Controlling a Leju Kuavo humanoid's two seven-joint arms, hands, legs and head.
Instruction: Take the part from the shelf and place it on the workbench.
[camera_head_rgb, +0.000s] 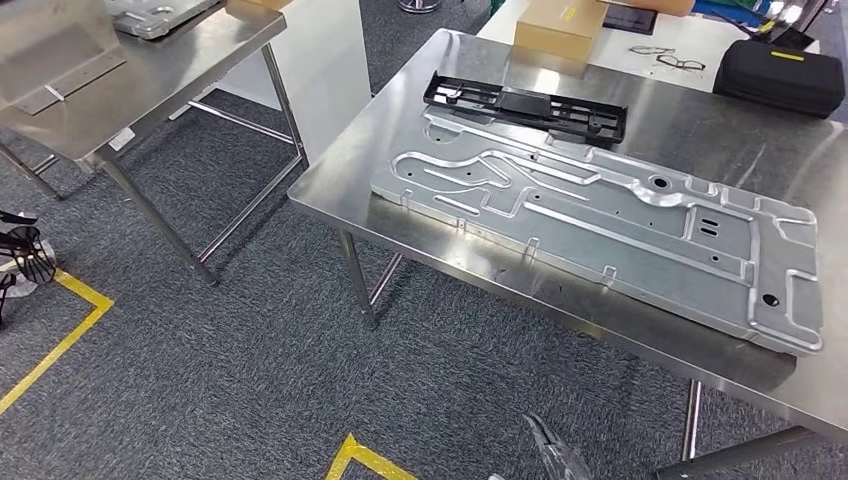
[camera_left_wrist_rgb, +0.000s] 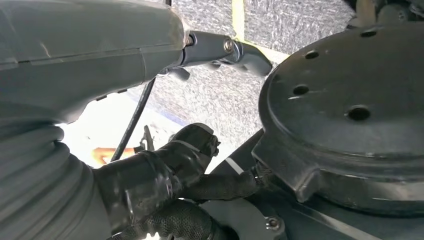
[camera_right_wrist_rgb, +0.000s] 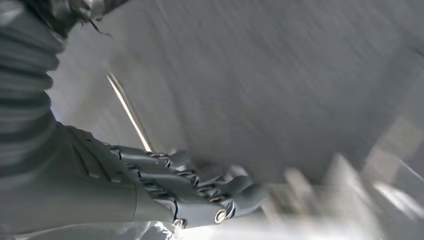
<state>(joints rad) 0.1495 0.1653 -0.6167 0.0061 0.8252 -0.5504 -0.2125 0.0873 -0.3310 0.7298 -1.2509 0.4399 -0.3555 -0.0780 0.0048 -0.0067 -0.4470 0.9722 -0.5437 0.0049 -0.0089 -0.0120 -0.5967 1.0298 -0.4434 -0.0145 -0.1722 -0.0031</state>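
Lying flat on the shiny stainless-steel worktop (camera_head_rgb: 470, 65) is a long, pale grey stamped metal panel (camera_head_rgb: 600, 225) with raised ribs and small holes, one end near the worktop's front-left corner and the other close to the front edge farther right. Just behind it, touching or nearly touching its rear edge, sits a black plastic rectangular frame (camera_head_rgb: 525, 103). Farther back a brown cardboard box (camera_head_rgb: 560, 25) stands at the rear of the worktop; a black zipped case (camera_head_rgb: 778, 75) and a pair of spectacles (camera_head_rgb: 672, 58) rest on the white surface beyond. A second steel table (camera_head_rgb: 150, 80) stands well apart to the left, across dark grey carpet (camera_head_rgb: 250, 330) marked with yellow tape lines (camera_head_rgb: 60, 340).

The left robot hand (camera_left_wrist_rgb: 170, 175) hangs beside dark parts of the machine, its dark fingers (camera_left_wrist_rgb: 220, 185) stretched out open, only slightly bent, with nothing in them. The right robot hand (camera_right_wrist_rgb: 200, 187) is seen through heavy blur over the carpet; its grey fingers (camera_right_wrist_rgb: 235, 197) reach forward, bent a little and close together, and they hold nothing I can make out.
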